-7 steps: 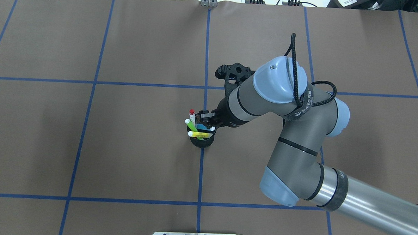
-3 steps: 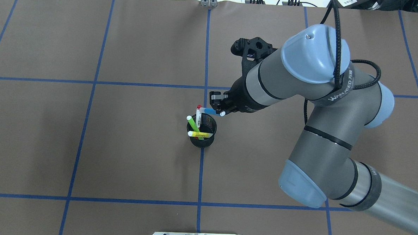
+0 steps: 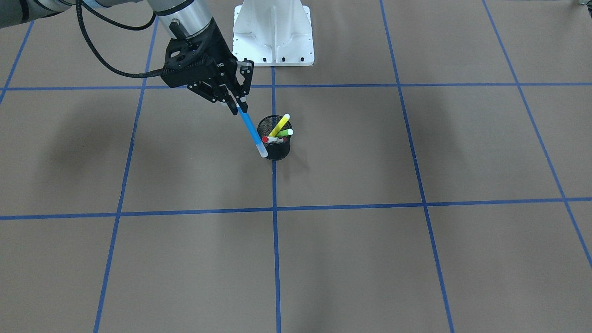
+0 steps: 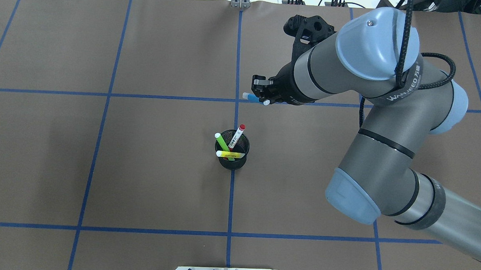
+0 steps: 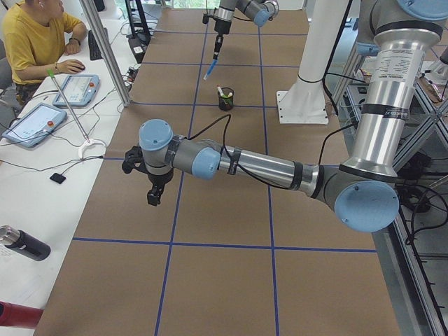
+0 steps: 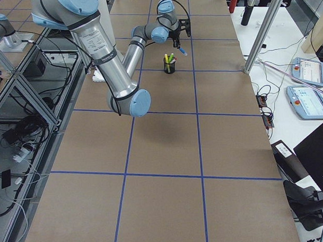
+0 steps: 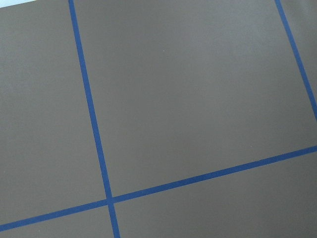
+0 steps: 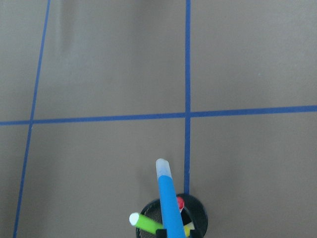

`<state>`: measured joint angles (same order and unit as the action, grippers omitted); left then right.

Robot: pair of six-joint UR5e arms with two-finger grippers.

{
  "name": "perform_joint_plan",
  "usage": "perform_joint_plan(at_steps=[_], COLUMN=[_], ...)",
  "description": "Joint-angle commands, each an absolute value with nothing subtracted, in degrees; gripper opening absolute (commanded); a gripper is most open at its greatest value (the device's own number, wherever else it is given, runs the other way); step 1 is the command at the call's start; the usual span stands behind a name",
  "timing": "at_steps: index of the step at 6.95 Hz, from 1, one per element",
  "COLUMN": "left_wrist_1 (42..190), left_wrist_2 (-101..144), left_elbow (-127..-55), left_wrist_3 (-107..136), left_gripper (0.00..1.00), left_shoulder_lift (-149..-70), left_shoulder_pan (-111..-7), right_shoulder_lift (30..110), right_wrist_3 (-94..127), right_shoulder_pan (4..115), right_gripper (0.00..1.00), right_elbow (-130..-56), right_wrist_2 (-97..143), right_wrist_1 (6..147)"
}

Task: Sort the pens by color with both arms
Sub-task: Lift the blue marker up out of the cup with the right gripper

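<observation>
Your right gripper has its jaws pressed on the upper end of the blue pen, which hangs slanted from them, pale tip down, in the air and apart from the black mesh cup. I'd judge this to be the carry step of the first sort: the pen is out of the cup and not yet laid down. Next, you need to pick a square of the taped table for blue and lower the pen flat before letting go. The lime green pen, yellow pen and red-capped white pen lean in the cup. Your left gripper hangs over bare table, well apart; I cannot tell how its jaws stand.
</observation>
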<state>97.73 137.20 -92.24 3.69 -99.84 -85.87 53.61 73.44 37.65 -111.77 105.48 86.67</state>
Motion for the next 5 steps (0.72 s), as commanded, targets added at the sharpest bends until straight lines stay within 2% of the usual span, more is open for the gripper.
perform_joint_plan(at_steps=[1, 5], left_wrist_1=[97.8, 97.7], left_wrist_2=[137.3, 137.2], left_elbow=[-92.3, -92.2], left_wrist_3=[3.7, 3.7], left_gripper=[1.00, 1.00], left_shoulder_lift=[-99.8, -99.8], left_shoulder_pan=[-85.9, -85.9], right_shoulder_lift=[50.6, 41.0], right_wrist_3=[73.9, 81.9], right_shoulder_pan=[37.7, 37.4], right_gripper=[0.00, 0.00], right_elbow=[-103.5, -77.8], right_wrist_2=[96.5, 79.3], right_wrist_1=[85.9, 73.7])
